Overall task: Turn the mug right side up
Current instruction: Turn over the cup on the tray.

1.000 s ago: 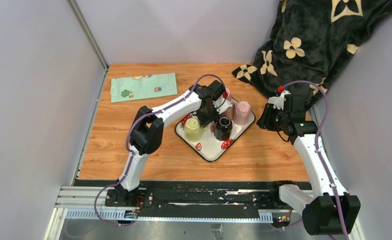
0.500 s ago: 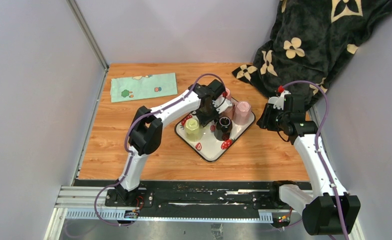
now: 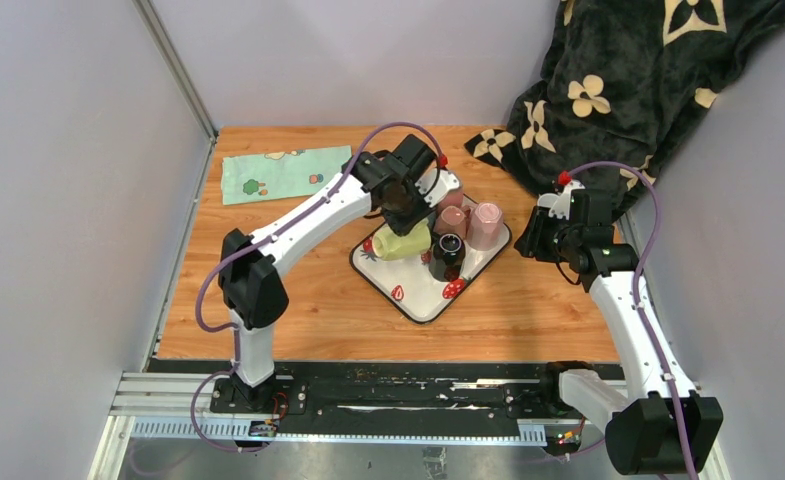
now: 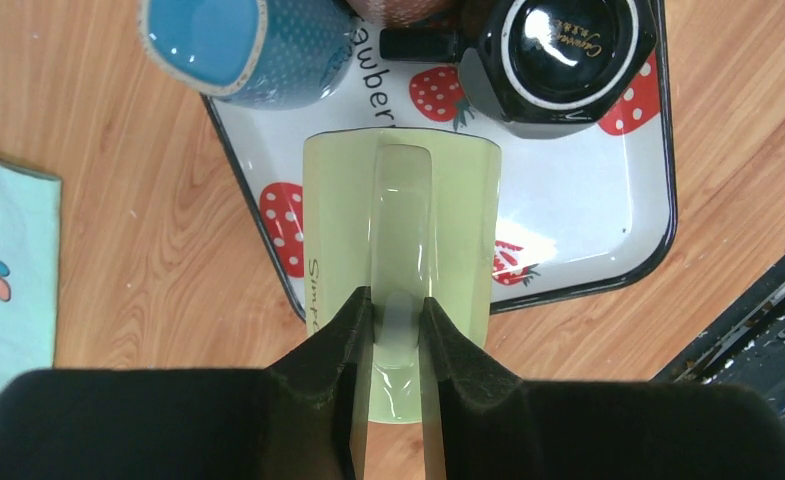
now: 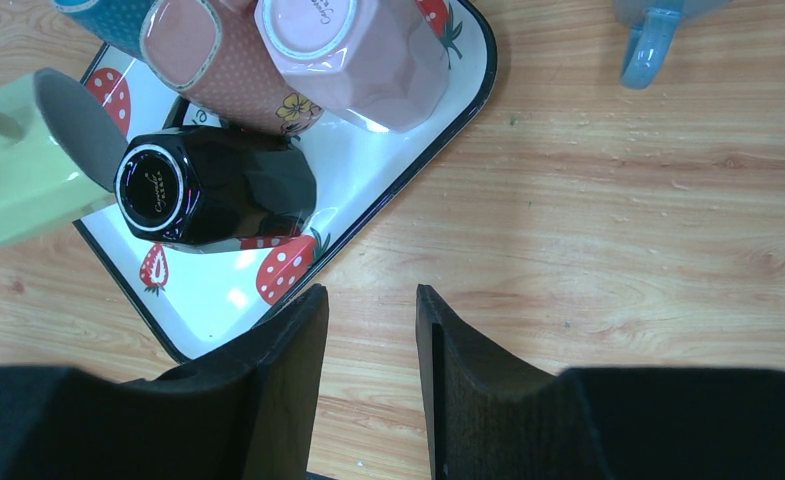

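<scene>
The pale green mug (image 3: 404, 243) hangs tipped on its side over the left part of the strawberry tray (image 3: 423, 292). My left gripper (image 4: 396, 310) is shut on the mug's handle (image 4: 404, 200), one finger on each side. In the right wrist view the mug (image 5: 13, 170) shows its grey inside facing the black mug (image 5: 218, 190). My right gripper (image 5: 371, 300) stands open over bare wood just right of the tray (image 5: 208, 290), with nothing between its fingers.
On the tray stand a black mug (image 3: 447, 250), a pink mug (image 3: 485, 222), a salmon mug (image 3: 454, 218) and a blue mug (image 4: 238, 40). A grey-blue mug (image 5: 658, 30) lies on the wood. A green mat (image 3: 288, 172) lies back left, a black blanket (image 3: 628, 80) back right.
The left gripper has closed on the green mug's handle, lifted it off the tray and tipped it onto its side, while the arm swung back. The right arm has not moved.
</scene>
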